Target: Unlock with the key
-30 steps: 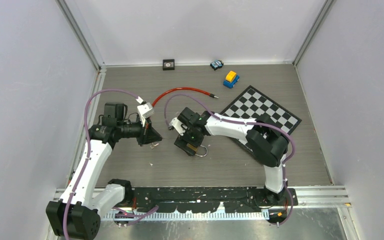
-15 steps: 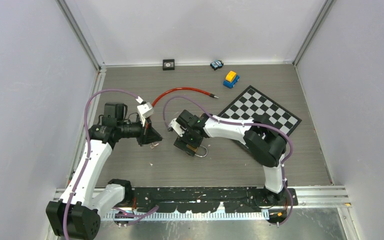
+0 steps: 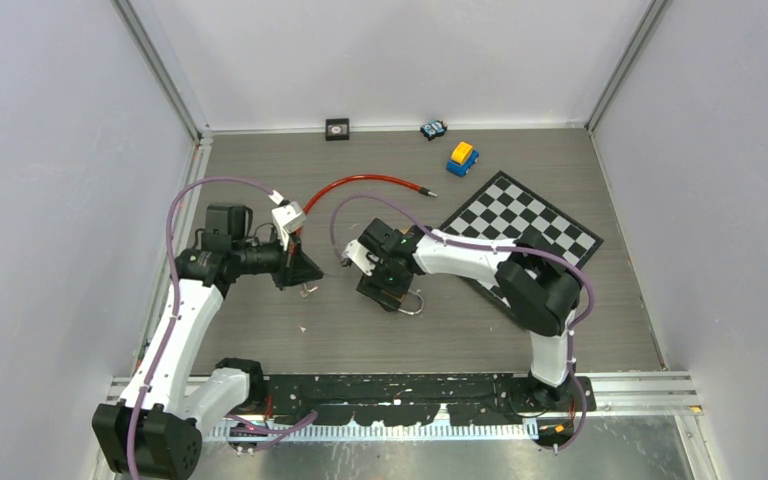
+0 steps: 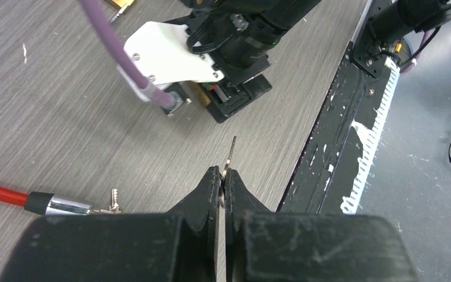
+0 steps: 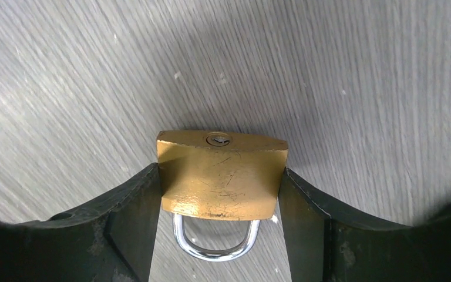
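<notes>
A brass padlock [image 5: 220, 176] with a steel shackle [image 5: 214, 249] lies flat on the grey wood table, its keyhole [image 5: 218, 139] facing away from the wrist. My right gripper [image 5: 220, 188] is shut on the padlock, with a finger against each side of its body. In the top view the right gripper [image 3: 388, 288] sits mid-table and the shackle [image 3: 415, 303] sticks out in front of it. To its left, my left gripper [image 4: 223, 176] is shut on a thin silver key [image 4: 231, 154]. The blade points toward the right wrist [image 4: 235, 53] and stays apart from it.
A red cable [image 3: 360, 182] curves behind the grippers, and small loose keys [image 4: 113, 200] lie at its metal end. A checkerboard [image 3: 520, 225] lies to the right. A blue-yellow toy car [image 3: 462, 157], another small toy [image 3: 433, 129] and a black box [image 3: 337, 128] stand along the back.
The right jaws have closed in on the padlock's sides, and the gripper with the padlock has shifted slightly right. The left arm and key have not moved.
</notes>
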### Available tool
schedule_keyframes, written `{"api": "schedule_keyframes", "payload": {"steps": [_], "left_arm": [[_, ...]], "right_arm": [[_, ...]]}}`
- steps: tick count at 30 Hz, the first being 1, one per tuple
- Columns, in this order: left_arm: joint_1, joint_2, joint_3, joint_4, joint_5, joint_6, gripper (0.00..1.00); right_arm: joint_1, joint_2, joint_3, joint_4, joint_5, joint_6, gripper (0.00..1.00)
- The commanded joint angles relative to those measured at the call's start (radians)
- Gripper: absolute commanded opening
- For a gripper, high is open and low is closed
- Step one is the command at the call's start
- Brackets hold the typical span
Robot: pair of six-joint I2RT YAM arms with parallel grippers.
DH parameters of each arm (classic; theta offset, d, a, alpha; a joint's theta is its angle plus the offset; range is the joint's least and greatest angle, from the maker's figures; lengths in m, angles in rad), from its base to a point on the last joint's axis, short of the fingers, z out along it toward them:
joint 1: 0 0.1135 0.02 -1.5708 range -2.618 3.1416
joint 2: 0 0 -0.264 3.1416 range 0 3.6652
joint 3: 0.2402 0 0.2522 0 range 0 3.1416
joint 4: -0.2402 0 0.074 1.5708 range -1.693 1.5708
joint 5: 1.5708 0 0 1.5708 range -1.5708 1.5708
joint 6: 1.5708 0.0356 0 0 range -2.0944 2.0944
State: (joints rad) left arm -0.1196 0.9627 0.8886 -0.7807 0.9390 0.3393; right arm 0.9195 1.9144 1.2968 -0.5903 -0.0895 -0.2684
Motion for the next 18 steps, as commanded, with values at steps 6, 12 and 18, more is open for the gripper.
{"api": "schedule_keyframes", "payload": {"steps": [6, 12, 18], "left_arm": [[0.057, 0.014, 0.075, 0.105, -0.017, -0.129, 0.00], [0.091, 0.038, 0.101, 0.206, -0.036, -0.245, 0.00], [0.115, 0.080, 0.124, 0.309, -0.011, -0.377, 0.00]], "right_arm": [[-0.028, -0.173, 0.201, -0.184, 0.133, -0.154, 0.01], [-0.035, -0.174, 0.421, -0.366, 0.237, -0.263, 0.01], [-0.076, -0.200, 0.558, -0.401, 0.214, -0.370, 0.01]]}}
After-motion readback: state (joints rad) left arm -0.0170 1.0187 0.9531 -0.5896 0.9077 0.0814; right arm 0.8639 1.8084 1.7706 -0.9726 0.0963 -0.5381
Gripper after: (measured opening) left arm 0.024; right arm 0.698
